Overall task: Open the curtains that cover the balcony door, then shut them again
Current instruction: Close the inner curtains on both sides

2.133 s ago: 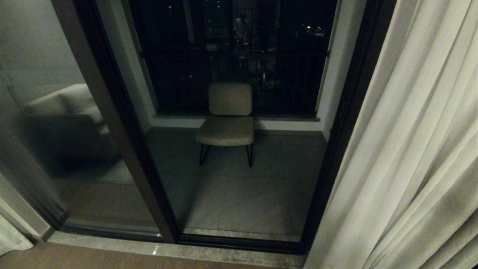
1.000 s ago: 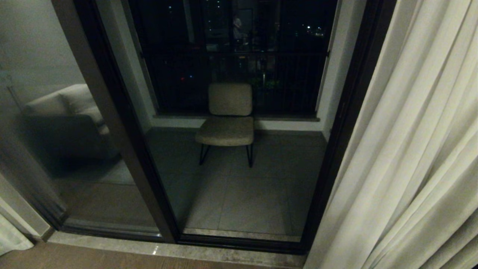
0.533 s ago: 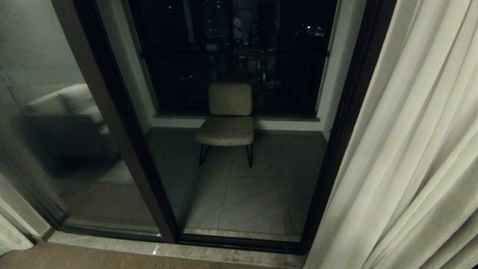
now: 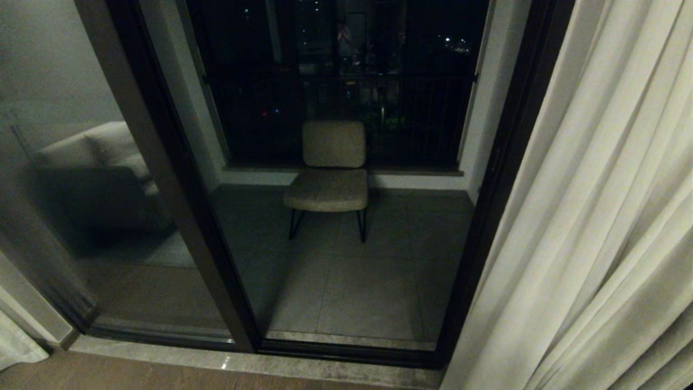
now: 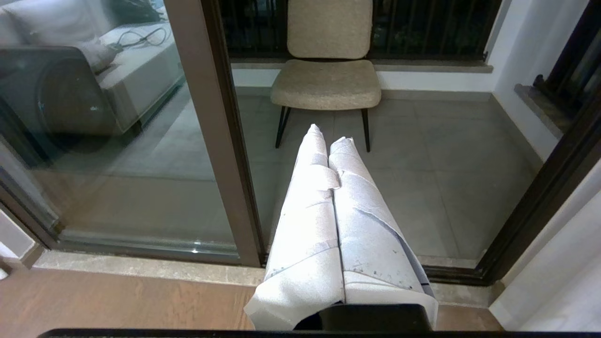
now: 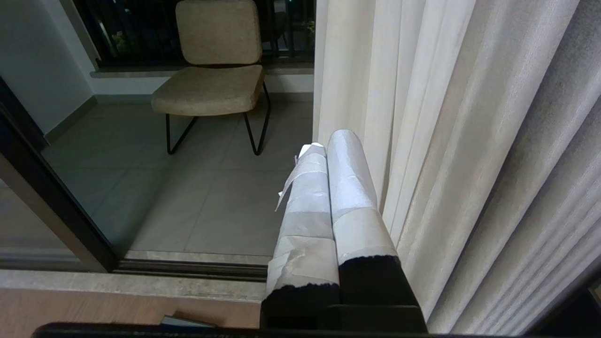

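The balcony door point(image 4: 178, 195) stands uncovered, with dark frames and glass panels. One cream curtain point(image 4: 590, 216) hangs gathered in pleats at the right; a sliver of the other curtain point(image 4: 16, 346) shows at the lower left. Neither arm appears in the head view. My left gripper point(image 5: 328, 136) is shut and empty, its white-taped fingers pointing at the door glass point(image 5: 385, 178). My right gripper point(image 6: 328, 141) is shut and empty, just beside the right curtain point(image 6: 450, 141); whether it touches the fabric is unclear.
A beige chair point(image 4: 330, 173) on thin dark legs stands on the tiled balcony behind the glass. A stone sill point(image 4: 260, 363) and door track run along the wooden floor point(image 4: 81, 376). A sofa reflection point(image 4: 92, 173) shows in the left pane.
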Robot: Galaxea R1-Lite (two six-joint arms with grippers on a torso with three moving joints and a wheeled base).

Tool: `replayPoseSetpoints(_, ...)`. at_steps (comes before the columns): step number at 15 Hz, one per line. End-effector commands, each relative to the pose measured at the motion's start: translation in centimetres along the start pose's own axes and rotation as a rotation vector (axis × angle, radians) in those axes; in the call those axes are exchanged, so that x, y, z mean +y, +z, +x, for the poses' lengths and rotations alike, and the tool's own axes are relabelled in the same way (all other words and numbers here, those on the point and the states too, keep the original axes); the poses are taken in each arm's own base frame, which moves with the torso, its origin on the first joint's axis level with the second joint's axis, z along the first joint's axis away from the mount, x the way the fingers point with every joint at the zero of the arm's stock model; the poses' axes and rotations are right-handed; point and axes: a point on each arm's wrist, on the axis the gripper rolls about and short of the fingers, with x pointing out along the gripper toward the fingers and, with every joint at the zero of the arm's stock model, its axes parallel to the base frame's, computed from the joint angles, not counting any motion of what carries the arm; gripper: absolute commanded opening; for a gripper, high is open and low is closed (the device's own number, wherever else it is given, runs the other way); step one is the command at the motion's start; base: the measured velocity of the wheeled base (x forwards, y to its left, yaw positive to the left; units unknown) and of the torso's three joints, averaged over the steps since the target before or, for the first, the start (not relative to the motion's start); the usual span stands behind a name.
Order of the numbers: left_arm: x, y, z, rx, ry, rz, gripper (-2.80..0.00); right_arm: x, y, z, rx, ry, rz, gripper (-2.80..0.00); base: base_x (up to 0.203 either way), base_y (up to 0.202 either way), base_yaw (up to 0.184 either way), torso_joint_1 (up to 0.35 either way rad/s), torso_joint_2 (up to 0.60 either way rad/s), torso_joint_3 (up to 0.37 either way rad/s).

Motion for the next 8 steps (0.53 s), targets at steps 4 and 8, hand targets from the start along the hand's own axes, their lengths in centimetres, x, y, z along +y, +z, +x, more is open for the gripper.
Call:
replayPoseSetpoints(4, 0.00, -0.01, 0.00, 0.000, 0.001, 0.000, -2.80, 0.00, 0.01, 0.01, 0.001, 0.000, 0.000, -2.80, 0.000, 0.000, 0.000, 0.000, 0.00, 0.000)
replayPoseSetpoints(8, 0.00, 0.02, -0.01, -0.001, 0.001, 0.000, -2.80, 0.00, 0.01, 0.01, 0.001, 0.000, 0.000, -2.80, 0.000, 0.000, 0.000, 0.000, 0.00, 0.000)
